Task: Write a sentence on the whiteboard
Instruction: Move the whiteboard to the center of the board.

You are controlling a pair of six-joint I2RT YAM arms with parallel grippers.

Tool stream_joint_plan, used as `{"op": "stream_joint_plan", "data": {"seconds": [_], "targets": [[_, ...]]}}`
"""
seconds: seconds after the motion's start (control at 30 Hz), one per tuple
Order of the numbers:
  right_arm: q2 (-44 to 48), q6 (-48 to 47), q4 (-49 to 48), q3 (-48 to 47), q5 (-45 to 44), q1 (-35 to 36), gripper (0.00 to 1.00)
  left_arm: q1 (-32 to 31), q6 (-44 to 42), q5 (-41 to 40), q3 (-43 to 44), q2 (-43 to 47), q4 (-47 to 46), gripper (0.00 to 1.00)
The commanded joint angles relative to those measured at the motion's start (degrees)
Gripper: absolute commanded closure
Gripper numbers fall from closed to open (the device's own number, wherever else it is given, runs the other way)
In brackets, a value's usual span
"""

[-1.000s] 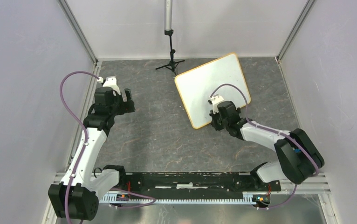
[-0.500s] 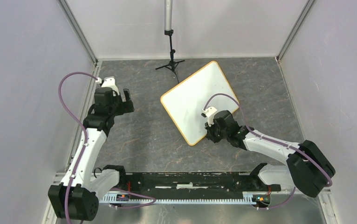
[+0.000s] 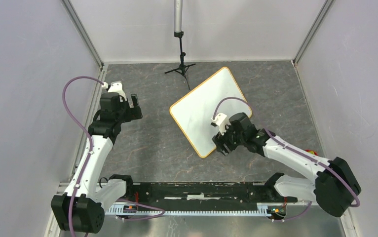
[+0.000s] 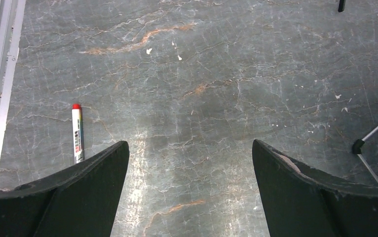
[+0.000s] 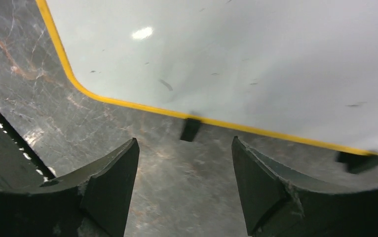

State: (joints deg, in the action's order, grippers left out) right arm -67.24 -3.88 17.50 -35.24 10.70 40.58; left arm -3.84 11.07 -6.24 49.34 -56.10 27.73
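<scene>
Where a second ago the whiteboard [image 3: 207,104] lay farther back and to the right, it has been dragged nearer and turned, so that one rounded corner now points at the arm bases. The right hand [image 5: 185,140] has come off it: its two dark fingers are spread apart with nothing between them, hovering over bare table [image 3: 152,138] just short of the board's framed edge. The repositioning seems finished, yet no red writing shows; the sentence is not begun. The board is a smooth, glossy white rectangle with faint grey smudges, a thin orange-yellow frame [image 5: 128,104] and a small black clip foot [image 5: 191,129] poking out just beyond the right fingertips. The table is matte grey stone-patterned sheet with rusty veins. The left hand [image 4: 189,144], well apart from the board, is also spread wide and empty; a white marker [image 4: 77,133] with a red cap lies beside its left finger. A thin black tripod stand [image 3: 179,69] rises behind.
</scene>
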Motion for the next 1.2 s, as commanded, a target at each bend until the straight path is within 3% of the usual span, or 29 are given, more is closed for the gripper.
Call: {"op": "stream_joint_plan", "data": {"seconds": [0.0, 0.13, 0.37, 0.93, 1.17], "targets": [[3.72, -11.58, 7.31, -5.35, -1.28, -7.00, 0.25, 0.08, 0.53, 2.03, 2.42, 1.63, -0.30, 0.00], [1.39, -17.29, 8.45, -7.11, -1.98, -15.91, 0.29, 0.08, -0.08, 3.35, 2.68, 1.88, -0.30, 0.00], [-6.66, -23.87, 7.72, -11.56, -3.42, -21.98, 0.45, 0.06, -0.44, 3.00, 2.71, 1.61, -0.31, 0.00], [-17.38, -25.80, 5.56, -16.87, 0.61, -25.36, 0.47, 0.06, 0.27, 1.93, 2.80, 0.91, -0.43, 0.00], [-21.31, -25.39, 5.35, -17.83, 0.41, -25.37, 0.55, 0.10, 0.19, 1.36, 2.80, 1.01, -0.39, 0.00]]}}
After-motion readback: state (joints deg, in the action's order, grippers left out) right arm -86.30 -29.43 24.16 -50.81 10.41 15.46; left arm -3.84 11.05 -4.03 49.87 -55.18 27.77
